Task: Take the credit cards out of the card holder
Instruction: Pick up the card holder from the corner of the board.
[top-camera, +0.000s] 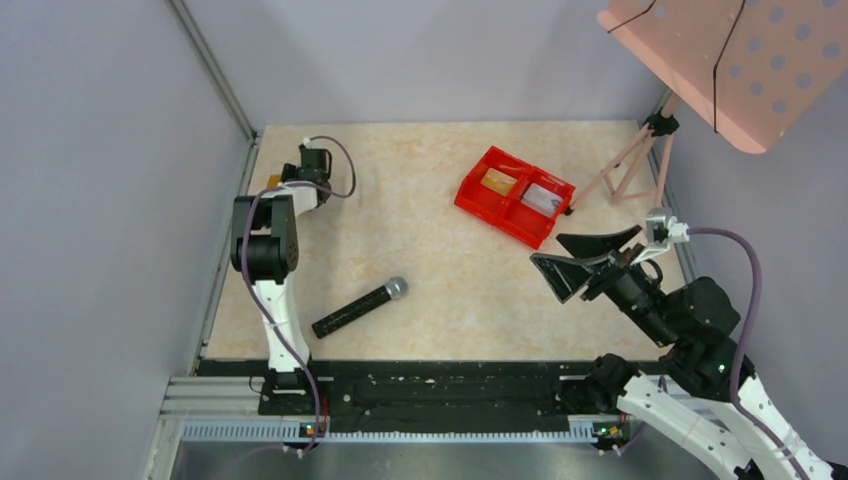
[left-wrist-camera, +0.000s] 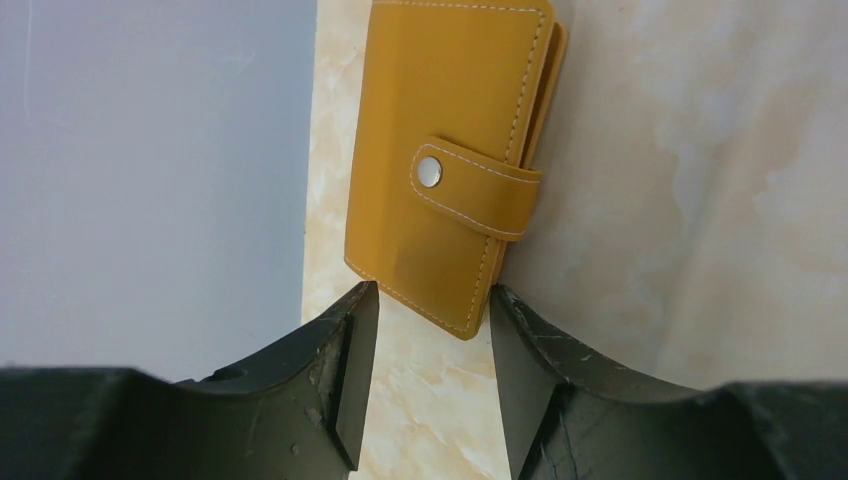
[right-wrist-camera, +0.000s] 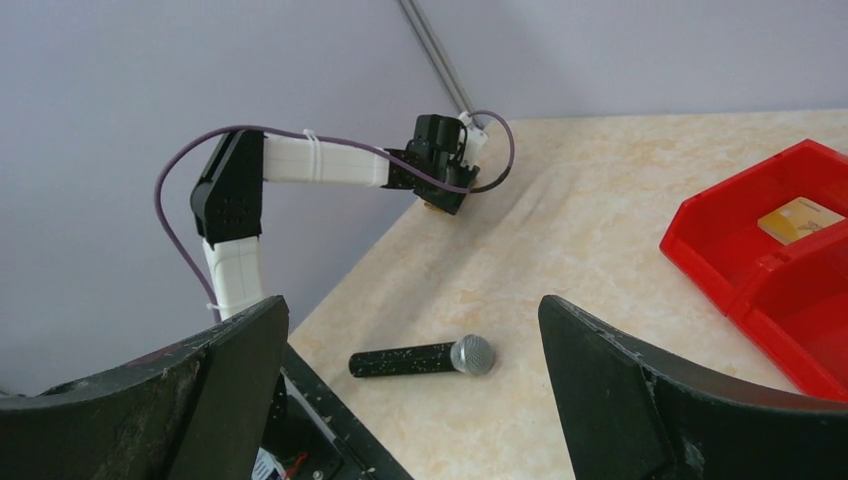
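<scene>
Card holder (left-wrist-camera: 440, 150) found closed, tab snapped, laid flat at worktop (left-wrist-camera: 700, 200) left edge, long axis running straight ahead of left gripper (left-wrist-camera: 428, 310). Near end straddled by half-open jaws, no firm grip seen. Right gripper (right-wrist-camera: 412, 305) held wide open, empty, well apart.

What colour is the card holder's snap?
Silver snap on a mustard-yellow strap; left wrist view shows it best.

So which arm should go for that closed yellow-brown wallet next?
Left. The left gripper hangs right over the card holder, jaws either side of its near corner, at the table's left edge. The right gripper hangs open across the table, near the red tray.
</scene>
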